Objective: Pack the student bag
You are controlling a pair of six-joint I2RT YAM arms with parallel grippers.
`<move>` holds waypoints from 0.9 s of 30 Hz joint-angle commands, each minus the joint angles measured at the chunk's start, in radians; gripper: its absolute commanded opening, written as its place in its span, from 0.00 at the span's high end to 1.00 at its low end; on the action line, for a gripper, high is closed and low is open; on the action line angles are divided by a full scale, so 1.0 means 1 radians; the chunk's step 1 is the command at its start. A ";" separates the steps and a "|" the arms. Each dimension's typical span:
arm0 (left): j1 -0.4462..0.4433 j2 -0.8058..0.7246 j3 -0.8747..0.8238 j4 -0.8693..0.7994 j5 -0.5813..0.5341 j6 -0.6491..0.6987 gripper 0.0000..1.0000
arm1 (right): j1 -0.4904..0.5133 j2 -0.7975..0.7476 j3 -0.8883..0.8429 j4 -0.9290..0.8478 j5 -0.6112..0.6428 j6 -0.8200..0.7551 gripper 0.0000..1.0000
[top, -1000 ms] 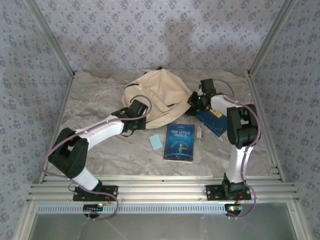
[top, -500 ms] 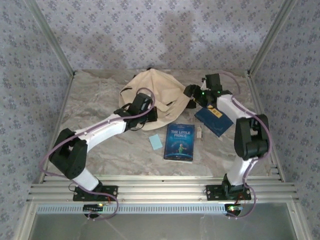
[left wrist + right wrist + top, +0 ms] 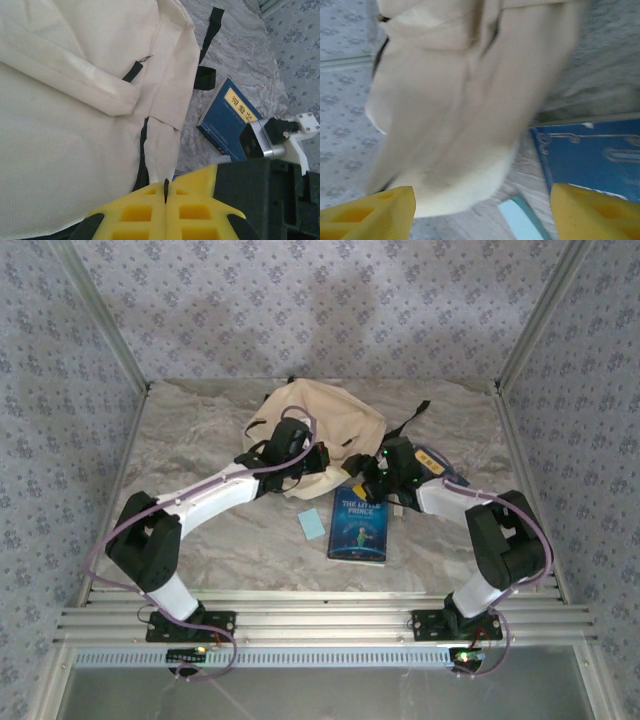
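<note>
Readying the student bag [image 3: 335,420]: left tool [image 3: 165,192] closed at its edge, right tool [image 3: 482,210] spread empty; you probably grab the bag's edge next.

Student bag [image 3: 465,100]: cream fabric, blurred, spreading from 12 o'clock down past centre.
Right gripper [image 3: 482,212]: yellow jaws spread wide, tips at 7 and 5 o'clock, gripping nothing.
Blue book [image 3: 590,155]: at 4 o'clock, just beside the bag's lower edge.
Pale blue card [image 3: 522,220]: at 6 o'clock.
Table [image 3: 605,65]: marbled grey, at 2 o'clock.
</note>
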 commanded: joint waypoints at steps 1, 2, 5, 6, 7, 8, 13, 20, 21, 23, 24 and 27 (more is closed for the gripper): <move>-0.013 -0.056 -0.026 0.067 0.020 -0.038 1.00 | 0.032 0.067 -0.002 0.261 0.037 0.203 0.26; -0.015 -0.060 -0.034 0.074 0.022 -0.044 1.00 | 0.043 0.089 -0.002 0.298 0.050 0.222 0.27; -0.017 -0.075 -0.056 0.088 0.022 -0.061 1.00 | 0.062 0.161 0.012 0.383 0.078 0.254 0.44; -0.017 -0.080 -0.064 0.090 0.017 -0.064 1.00 | 0.063 0.181 0.016 0.394 0.082 0.261 0.53; -0.015 -0.088 -0.069 0.089 0.011 -0.064 1.00 | 0.060 0.204 0.010 0.422 0.089 0.282 0.66; -0.016 -0.093 -0.072 0.088 0.005 -0.064 1.00 | 0.057 0.219 0.002 0.455 0.091 0.295 0.73; 0.022 -0.103 -0.099 0.057 -0.014 -0.053 1.00 | 0.024 0.239 -0.034 0.551 0.066 0.323 1.00; 0.176 -0.173 -0.202 0.027 -0.141 0.026 1.00 | -0.075 0.089 -0.082 0.304 0.002 0.136 1.00; 0.194 -0.190 -0.213 0.046 -0.162 0.039 1.00 | -0.087 0.069 -0.082 0.245 -0.018 0.100 1.00; 0.215 -0.209 -0.225 0.074 -0.215 0.063 1.00 | -0.103 0.035 -0.098 0.157 -0.037 0.046 1.00; 0.228 -0.212 -0.228 0.087 -0.236 0.073 1.00 | -0.113 0.020 -0.114 0.144 -0.044 0.030 1.00; 0.258 -0.190 -0.233 0.140 -0.299 0.097 1.00 | -0.163 -0.004 -0.152 0.146 -0.069 0.007 1.00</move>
